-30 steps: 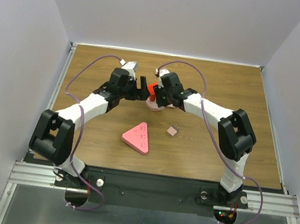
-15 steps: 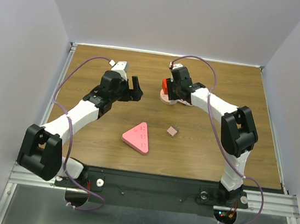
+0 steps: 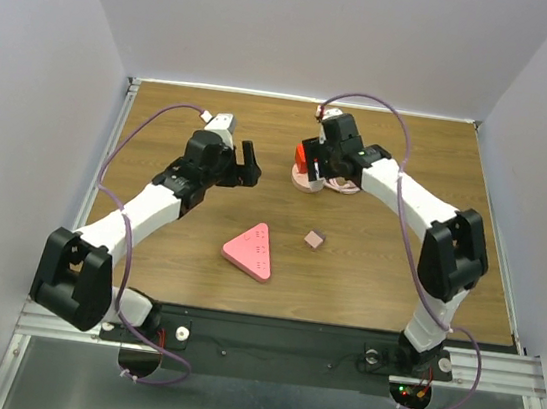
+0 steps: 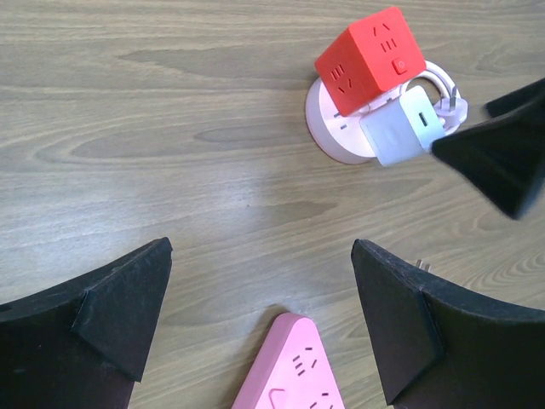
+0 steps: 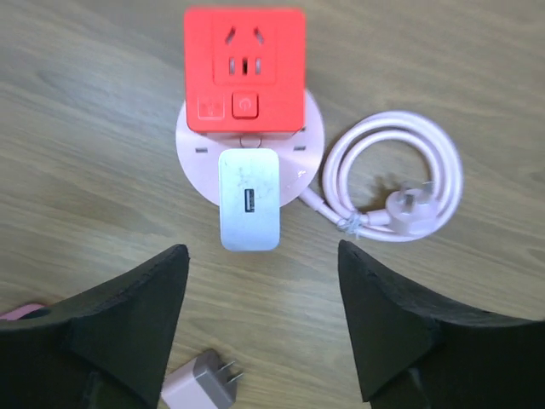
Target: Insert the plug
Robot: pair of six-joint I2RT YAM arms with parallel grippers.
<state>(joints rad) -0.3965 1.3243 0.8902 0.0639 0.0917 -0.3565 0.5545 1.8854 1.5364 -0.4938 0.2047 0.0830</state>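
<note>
A white plug (image 5: 249, 199) with a USB port stands on the pink round socket base (image 5: 311, 145), just in front of the red cube socket (image 5: 244, 70). My right gripper (image 5: 262, 251) hangs open right behind the plug and touches nothing. In the top view the right gripper (image 3: 320, 170) is over the red cube (image 3: 305, 155). My left gripper (image 3: 248, 166) is open and empty, apart to the left of the cube. From the left wrist, the left gripper (image 4: 260, 247) looks at the cube (image 4: 370, 60) and the white plug (image 4: 400, 128).
A pink triangular power strip (image 3: 250, 250) lies in the middle near side. A small grey-pink plug (image 3: 314, 238) lies loose to its right, also at the right wrist view's bottom edge (image 5: 200, 383). A coiled pink cable (image 5: 400, 192) rests right of the round base.
The right gripper has opened and let go of the white plug, which stays on the round base. The left arm drew back to the left earlier and is now moving.
</note>
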